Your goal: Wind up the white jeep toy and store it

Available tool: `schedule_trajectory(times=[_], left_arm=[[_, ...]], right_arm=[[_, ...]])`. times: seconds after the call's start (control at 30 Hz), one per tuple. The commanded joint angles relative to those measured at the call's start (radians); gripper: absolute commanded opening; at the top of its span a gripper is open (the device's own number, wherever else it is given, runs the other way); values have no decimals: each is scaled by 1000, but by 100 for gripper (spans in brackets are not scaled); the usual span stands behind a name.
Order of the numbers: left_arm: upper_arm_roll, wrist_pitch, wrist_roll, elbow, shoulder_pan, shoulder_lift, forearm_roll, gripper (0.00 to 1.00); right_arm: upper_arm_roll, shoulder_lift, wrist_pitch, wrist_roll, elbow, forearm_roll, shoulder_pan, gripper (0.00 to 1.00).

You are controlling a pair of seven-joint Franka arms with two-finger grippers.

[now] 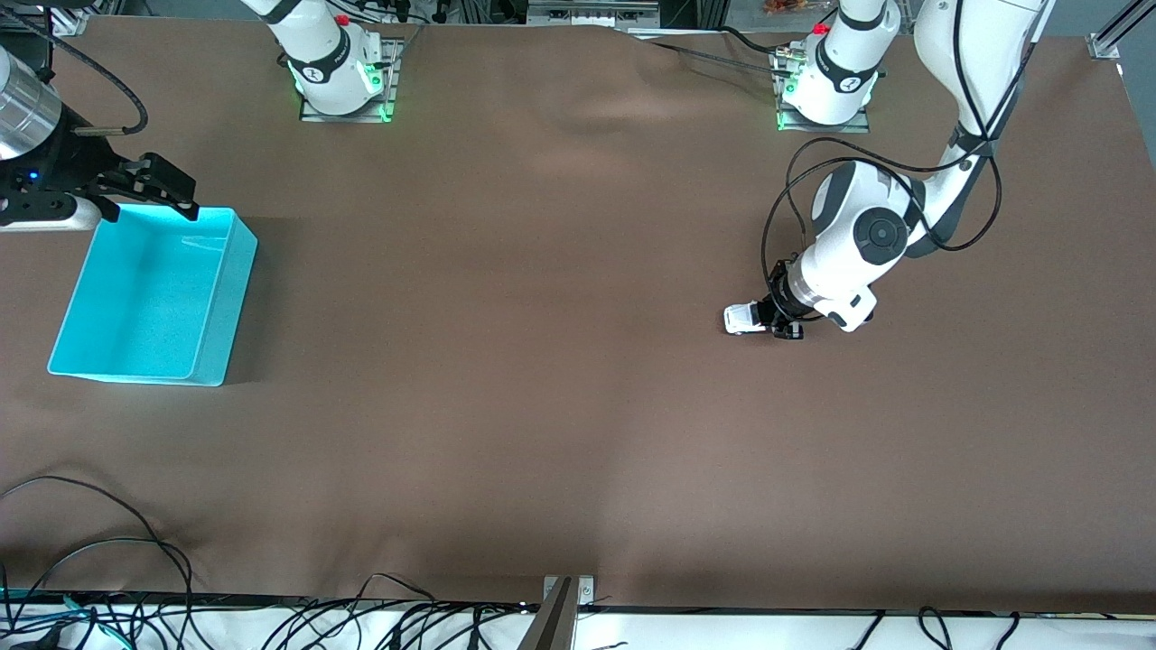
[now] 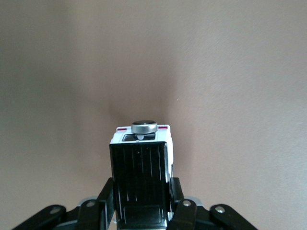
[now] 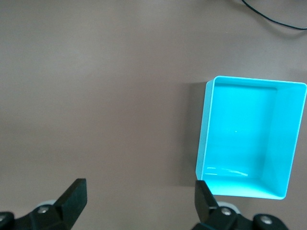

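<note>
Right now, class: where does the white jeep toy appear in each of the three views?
Front view: white jeep toy just above the brown table cover, toward the left arm's end, gripped by the left gripper.
Left wrist view: low centre, between the jaws.
Right wrist view: not shown.
Shared landmark: the brown table cover.

We note 2 arms based along the top edge of a brown desk. The left hand sits low over the desk surface toward the left arm's end, its fingers clamped on the white jeep toy, which is held just above the desk with its white body sticking out from the hand toward the right arm's end. The right hand hangs over the rim of a cyan bin at the right arm's end, fingers spread, gripping nothing; that arm waits. We see the bin's inside bare. Black cables trail along the desk edge nearest the camera.
</note>
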Motion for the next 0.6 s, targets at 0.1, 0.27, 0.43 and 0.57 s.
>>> schedule_trajectory(times=[0.1, 0.27, 0.43, 0.57], left_arm=[[-1, 31, -76, -5, -12, 21, 107, 12], [-1, 31, -83, -4, -9, 31, 154, 12], [2, 31, -83, -5, 0, 33, 155, 12], [9, 31, -82, -5, 3, 37, 155, 12]], right_arm=[[4, -12, 3, 10, -2, -18, 2, 100], [4, -12, 3, 9, -2, -18, 2, 100], [4, -12, 3, 9, -2, -18, 0, 100], [4, -12, 3, 10, -2, -18, 2, 100]])
